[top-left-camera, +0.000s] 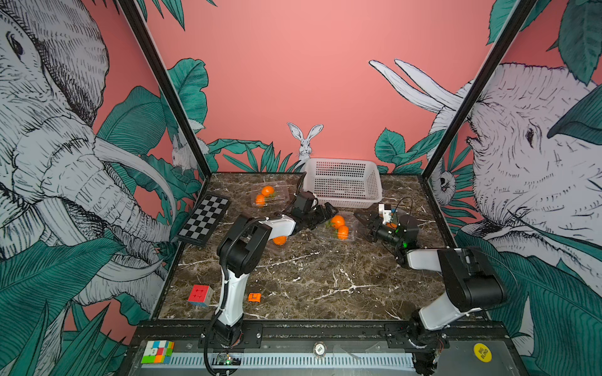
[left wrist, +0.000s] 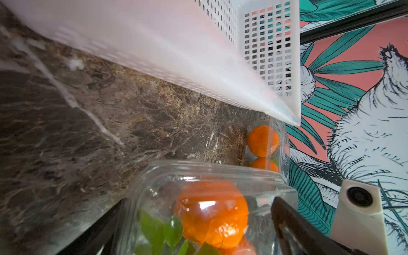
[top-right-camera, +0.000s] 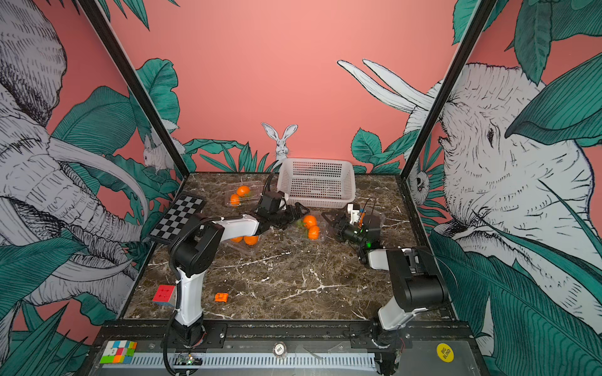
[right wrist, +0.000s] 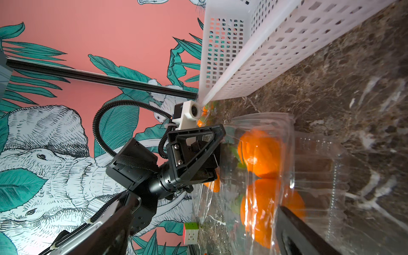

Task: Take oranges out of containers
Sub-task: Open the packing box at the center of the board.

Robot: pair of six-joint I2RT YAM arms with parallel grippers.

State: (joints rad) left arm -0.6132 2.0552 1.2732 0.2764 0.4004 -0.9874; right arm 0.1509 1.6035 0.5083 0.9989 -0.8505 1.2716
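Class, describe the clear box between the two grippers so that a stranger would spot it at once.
Find the white basket at the back of the table. Just before its front wall lies a clear box holding two oranges with leaves. Unlike its neighbours, it sits between the left gripper and right gripper, both with open jaws.

I have the basket (top-left-camera: 345, 199) at the back of the table (top-left-camera: 309, 276), right of centre, and the back container (top-left-camera: 281, 195) left of it with two oranges (top-left-camera: 267, 190) inside. The middle container (top-left-camera: 352, 224) lies just before the basket, the near container (top-right-camera: 247, 250) left of that, partly under my left arm (top-left-camera: 280, 224). The chessboard (top-left-camera: 204, 219) lies at the left edge, the cube (top-left-camera: 199, 295) and block (top-left-camera: 254, 297) front left.
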